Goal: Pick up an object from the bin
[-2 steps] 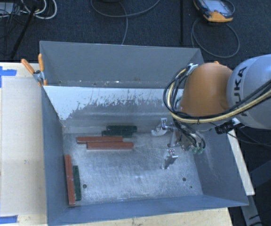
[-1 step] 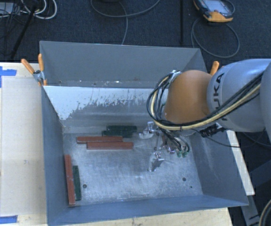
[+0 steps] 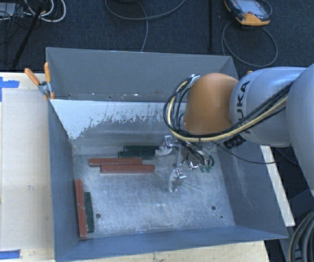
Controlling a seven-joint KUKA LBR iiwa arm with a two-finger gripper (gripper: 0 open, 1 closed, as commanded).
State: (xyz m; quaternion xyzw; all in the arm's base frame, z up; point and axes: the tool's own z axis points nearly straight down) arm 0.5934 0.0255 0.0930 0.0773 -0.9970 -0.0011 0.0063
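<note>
The end effector [image 3: 174, 182] is seen low inside the grey metal bin [image 3: 135, 81], hung beneath the arm's orange wrist cover [image 3: 209, 103], over bare floor near the bin's middle. Whether it is open or closed cannot be told. Just to its left, apart from it, a long reddish-brown flat bar [image 3: 127, 168] is laid crosswise, with a second reddish-brown bar [image 3: 115, 161] touching it behind and dark green flat bars [image 3: 138, 150] beyond those. Along the left wall a third reddish-brown bar [image 3: 80, 209] and a short dark green bar [image 3: 89, 212] are laid side by side.
</note>
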